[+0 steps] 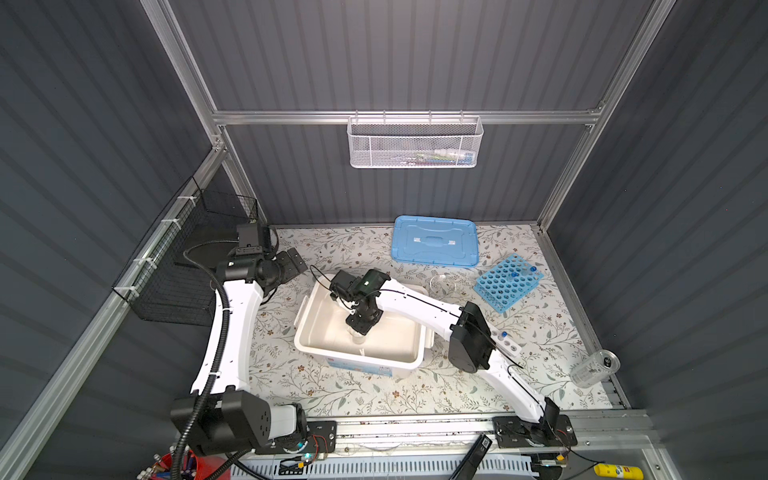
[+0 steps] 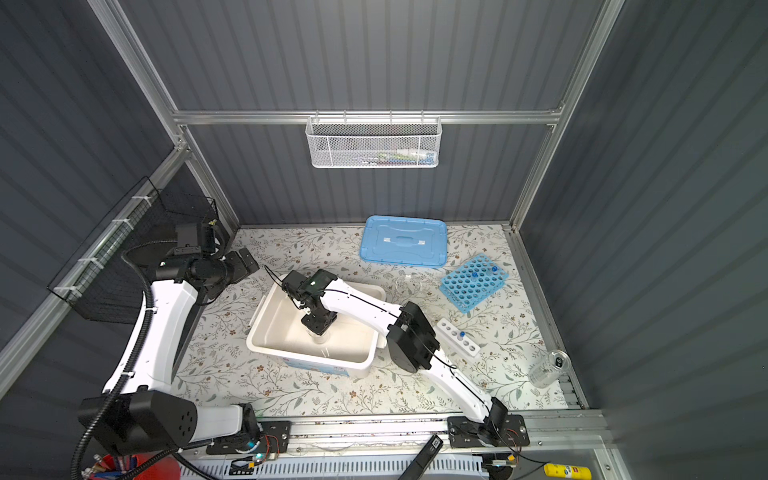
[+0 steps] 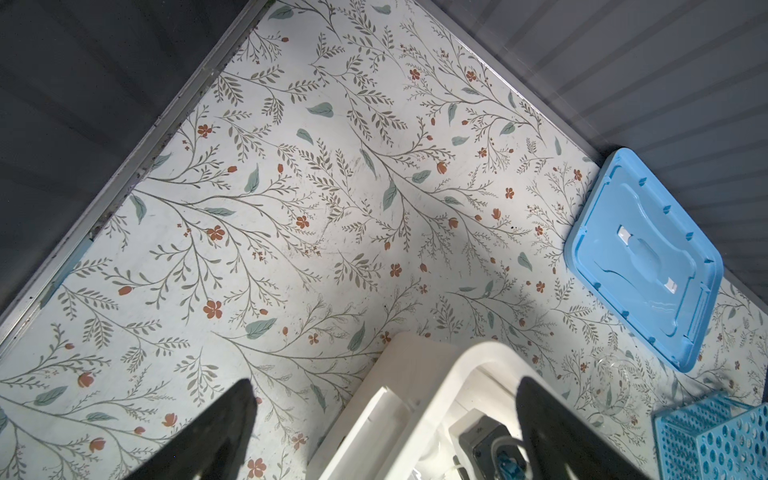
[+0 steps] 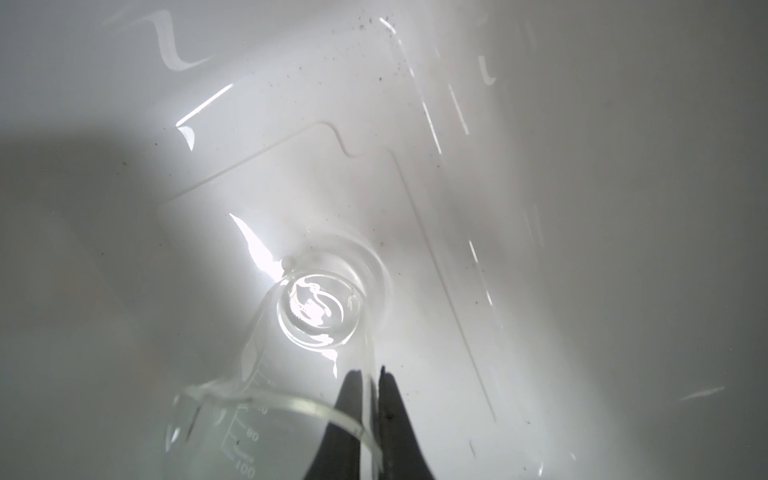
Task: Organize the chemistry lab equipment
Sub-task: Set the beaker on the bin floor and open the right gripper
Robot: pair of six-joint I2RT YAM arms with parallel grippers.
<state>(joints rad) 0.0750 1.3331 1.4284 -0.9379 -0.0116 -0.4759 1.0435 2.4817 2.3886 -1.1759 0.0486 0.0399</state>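
My right gripper (image 4: 370,370) is down inside the white bin (image 1: 301,328), shut on the wall of a small clear glass beaker (image 4: 316,307), one finger inside the rim and one outside. In both top views the beaker (image 1: 358,337) shows just below the gripper (image 1: 359,328) on or near the bin floor. My left gripper (image 3: 384,382) stands open and holds nothing, above the table by the bin's back left corner (image 1: 293,264). A blue many-holed rack (image 1: 509,280) holds blue-capped tubes (image 1: 514,274). A small white rack (image 1: 507,340) sits partly behind the right arm.
The light-blue lid (image 1: 434,241) lies flat at the back. A clear glass dish (image 1: 442,282) sits between the lid and the blue rack. A larger clear beaker (image 1: 594,368) rests at the table's right edge. A black wire basket (image 1: 199,257) hangs on the left wall.
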